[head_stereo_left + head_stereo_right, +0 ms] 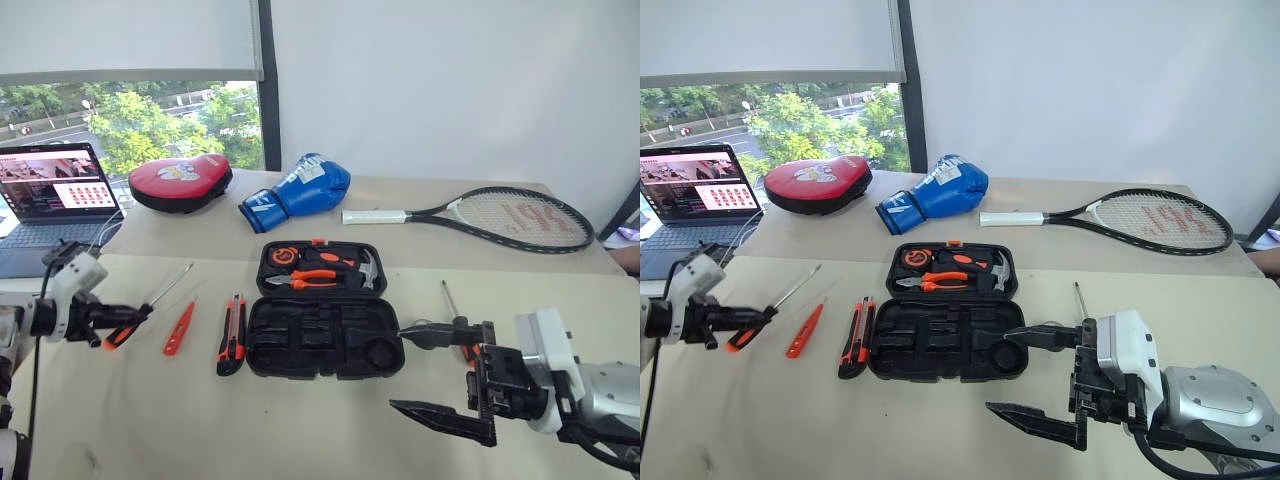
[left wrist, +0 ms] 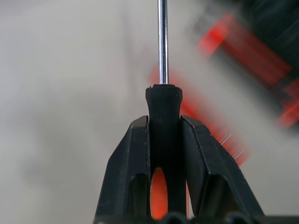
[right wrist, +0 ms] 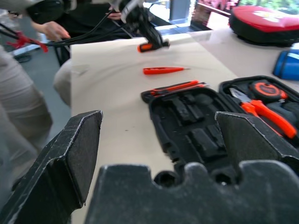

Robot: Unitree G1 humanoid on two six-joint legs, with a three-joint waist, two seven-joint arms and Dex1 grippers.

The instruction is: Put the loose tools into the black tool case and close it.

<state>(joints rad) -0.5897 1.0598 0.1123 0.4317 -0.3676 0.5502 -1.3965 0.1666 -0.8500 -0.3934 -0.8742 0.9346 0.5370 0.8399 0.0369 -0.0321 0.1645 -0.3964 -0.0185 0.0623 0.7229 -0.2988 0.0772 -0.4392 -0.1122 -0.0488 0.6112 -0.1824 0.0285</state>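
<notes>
The black tool case [image 1: 325, 322] lies open at the centre of the head views on the beige desk [image 1: 300, 430]. Its upper half holds orange-handled pliers [image 1: 315, 279], a steel hammer [image 1: 366, 268] and an orange tape measure [image 1: 282, 257]; the lower half shows bare moulded slots.

At the left edge of the frame the left gripper [image 1: 125, 318] has its fingers [image 2: 131, 172] closed on the black-and-orange handle of a screwdriver [image 1: 150, 303], whose steel shaft slants up and to the right. The left wrist view shows the handle clamped between both fingers with the shaft running straight on past them.

Right of that, a small red tester screwdriver [image 1: 179, 327] lies flat on the desk, and the orange-black utility knife [image 1: 232, 334] lies just beside the case's left edge. A second screwdriver [image 1: 452, 312] lies to the right of the case, its shaft pointing toward the top of the frame and its handle partly behind the right gripper.

The right gripper [image 1: 432, 372] hangs at the lower right with its fingers spread wide and nothing between them, pointing toward the case.

Across the top of the desk sit a laptop [image 1: 50, 200] at far left, a red pad [image 1: 180, 183], a blue boxing glove [image 1: 298, 191] and a tennis racket [image 1: 490, 215]. In the right wrist view a person's hand [image 3: 55, 31] shows at the upper left
</notes>
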